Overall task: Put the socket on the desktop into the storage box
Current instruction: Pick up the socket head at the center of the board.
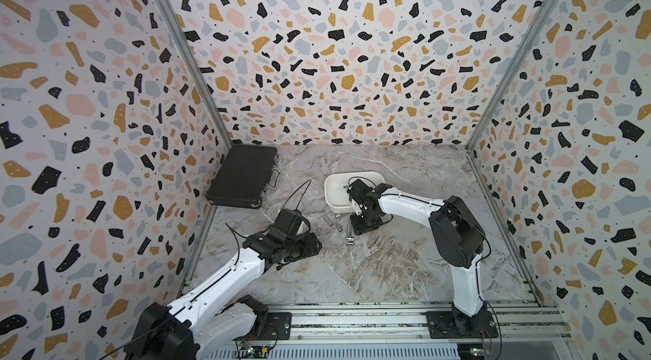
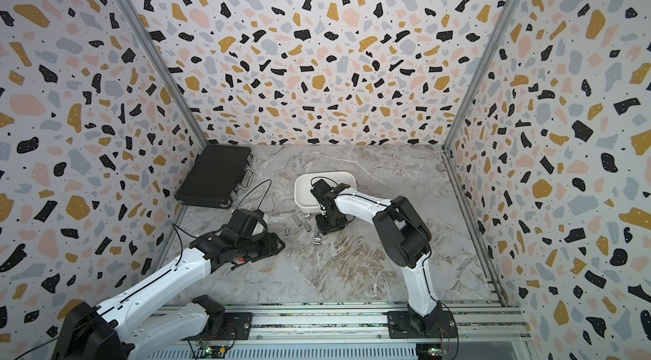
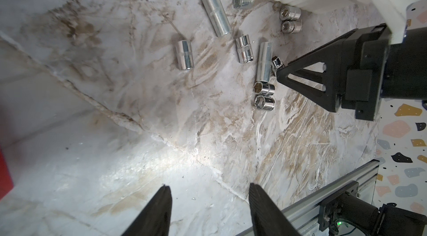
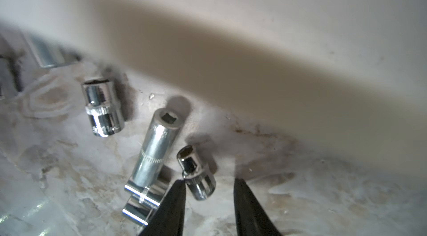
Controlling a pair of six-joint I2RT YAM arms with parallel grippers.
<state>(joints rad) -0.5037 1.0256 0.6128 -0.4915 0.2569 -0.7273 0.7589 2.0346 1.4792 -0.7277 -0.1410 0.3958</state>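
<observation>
Right pincer (image 4: 210, 181): part-open, straddling small chrome socket (image 4: 196, 173), not clamped.
Left pincer (image 3: 209, 185): agape, empty.
Advice: centre, squeeze squarely, avoid long chrome socket (image 4: 153, 151).

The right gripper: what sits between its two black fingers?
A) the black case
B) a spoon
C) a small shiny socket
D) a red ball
C: in the right wrist view a small socket lies on the desktop between the parted fingers of the right gripper.
</observation>
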